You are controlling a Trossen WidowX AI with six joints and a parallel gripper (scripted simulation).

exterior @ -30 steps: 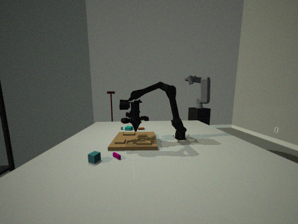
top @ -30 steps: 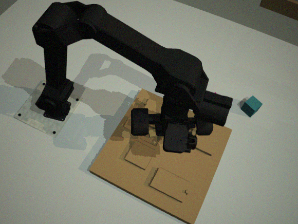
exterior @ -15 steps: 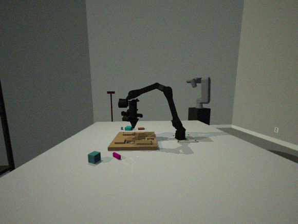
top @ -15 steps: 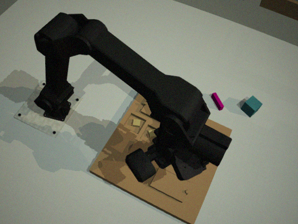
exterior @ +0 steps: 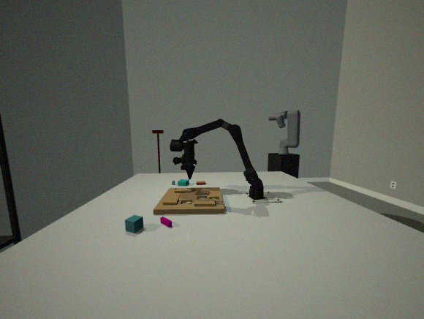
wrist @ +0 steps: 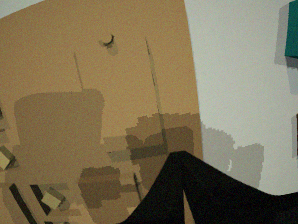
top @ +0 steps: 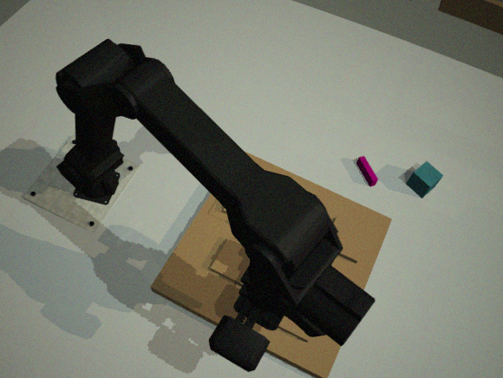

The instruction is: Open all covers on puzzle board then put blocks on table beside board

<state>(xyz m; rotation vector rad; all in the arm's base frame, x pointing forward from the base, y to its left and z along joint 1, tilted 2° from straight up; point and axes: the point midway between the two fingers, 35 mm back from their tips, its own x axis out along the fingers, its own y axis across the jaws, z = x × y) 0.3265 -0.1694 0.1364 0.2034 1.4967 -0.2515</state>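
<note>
My gripper (exterior: 190, 178) (wrist: 177, 158) is shut and empty, above the far part of the wooden puzzle board (top: 374, 230) (exterior: 190, 211) (wrist: 165, 20). Several covers are raised on the board, including a long cover (exterior: 205, 203) and a smaller cover (exterior: 170, 201). A knob (wrist: 108, 41) stands on a cover between two thin grooves. Pale diamond shapes (wrist: 52, 199) show in recesses. A magenta bar (top: 367, 171) (exterior: 166, 222) and a dark teal cube (top: 424, 179) (exterior: 134, 224) lie off the board. Beyond it are a teal block (exterior: 183, 182), a small cyan block (exterior: 173, 182) and an orange block (exterior: 200, 183). The arm hides much of the board in the top view.
The arm's base plate (top: 61, 204) (exterior: 268, 200) is beside the board. A grey robot (exterior: 293, 128) on a dark pedestal and a red T-shaped stand (exterior: 159, 151) are behind the table.
</note>
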